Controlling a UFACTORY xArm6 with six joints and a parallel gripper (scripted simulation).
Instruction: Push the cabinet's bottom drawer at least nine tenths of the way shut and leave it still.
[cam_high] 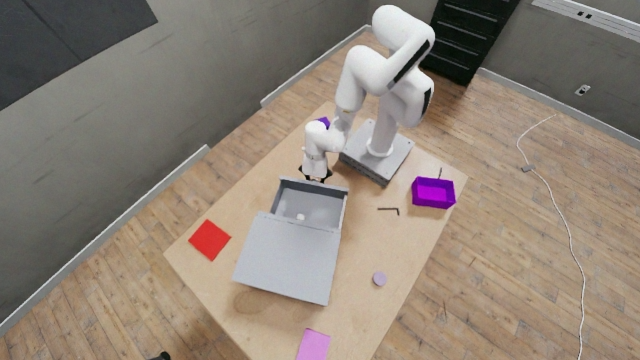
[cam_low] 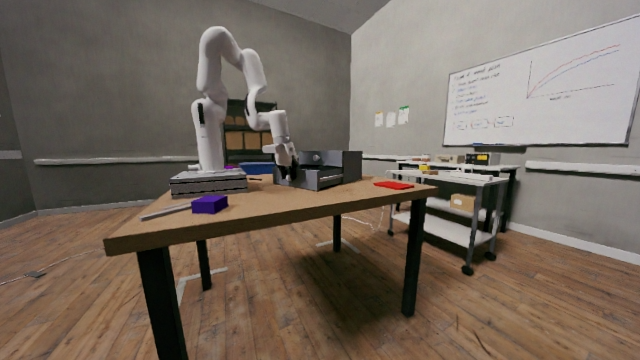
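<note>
A grey cabinet [cam_high: 287, 260] lies on the wooden table, also seen in the side view [cam_low: 345, 167]. Its bottom drawer [cam_high: 310, 204] stands pulled far out toward the arm, with a small white object [cam_high: 300, 216] inside; in the side view the drawer [cam_low: 305, 177] juts out low over the table. My gripper [cam_high: 315, 175] points down right at the outer face of the drawer front, with the fingers partly open and nothing between them. In the side view the gripper [cam_low: 286, 172] hangs against the drawer's front end.
A purple bin [cam_high: 433, 192] and a dark hex key [cam_high: 389, 210] lie right of the drawer. A red square [cam_high: 209, 239], a lilac disc [cam_high: 379, 278] and a pink square [cam_high: 313, 345] lie on the table. The robot base [cam_high: 376, 152] stands just right of the gripper.
</note>
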